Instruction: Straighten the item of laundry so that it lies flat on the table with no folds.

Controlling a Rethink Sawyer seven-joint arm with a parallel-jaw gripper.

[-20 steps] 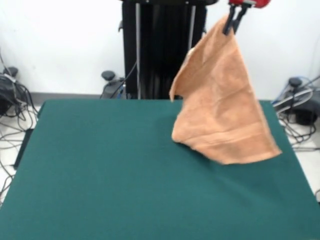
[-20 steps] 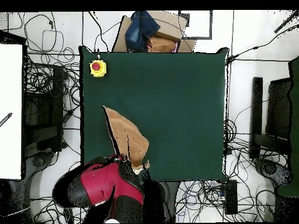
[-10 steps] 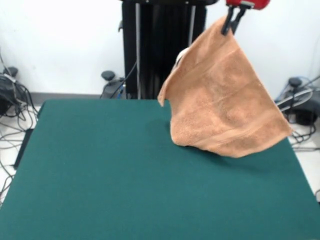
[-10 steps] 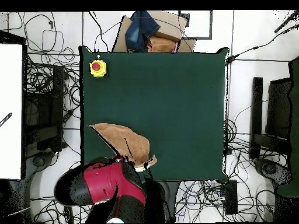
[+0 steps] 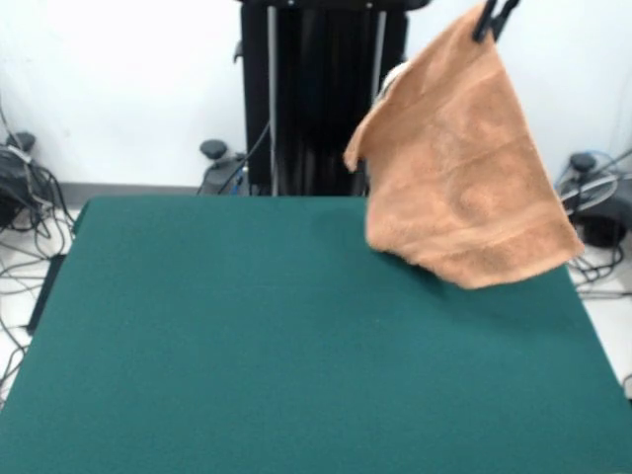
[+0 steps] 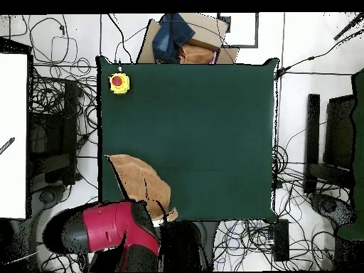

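Gripper: the black gripper point(image 5: 497, 18) at the front view's top edge was clamped on one corner of the orange-tan terry towel point(image 5: 464, 173).
Towel: it hung spread in the air, clear of the surface.
Table: the dark green felt-topped table point(image 5: 247, 346) lay beneath; a yellow box with a red button point(image 6: 119, 82) sat at one corner.

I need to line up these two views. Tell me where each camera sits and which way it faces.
Front view: across the table, facing the robot; shows the pedestal, the gripper tips at the top edge, and the towel hanging from them.
Overhead view: above the table, looking straight down, robot's base at the bottom; shows the red arm, towel and a yellow button box.
Shared: table and towel, turned half round between the views.
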